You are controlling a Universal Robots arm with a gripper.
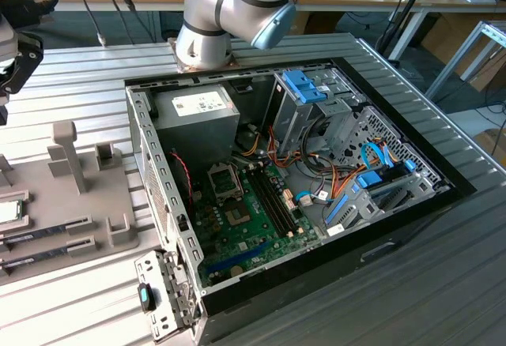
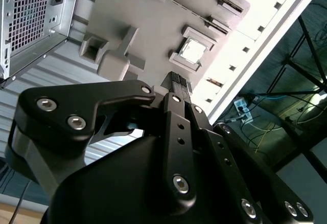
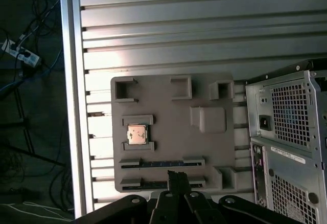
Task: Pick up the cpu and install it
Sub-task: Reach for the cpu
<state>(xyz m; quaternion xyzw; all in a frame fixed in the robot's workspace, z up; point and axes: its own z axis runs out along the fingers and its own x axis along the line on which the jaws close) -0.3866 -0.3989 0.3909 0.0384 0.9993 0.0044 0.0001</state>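
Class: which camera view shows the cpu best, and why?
The first wrist view: the cpu faces the camera, whole, in its tray. The second wrist view shows the cpu slanted, in glare; at the exterior view's left edge the cpu is partly cut off.

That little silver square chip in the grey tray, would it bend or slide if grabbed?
The small flat silver-grey square chip looks metal-topped, so it is probably stiff. Thin and small, it is likely light. Being flat, it won't roll, and the raised brackets of the grey plastic tray around it should limit sliding.
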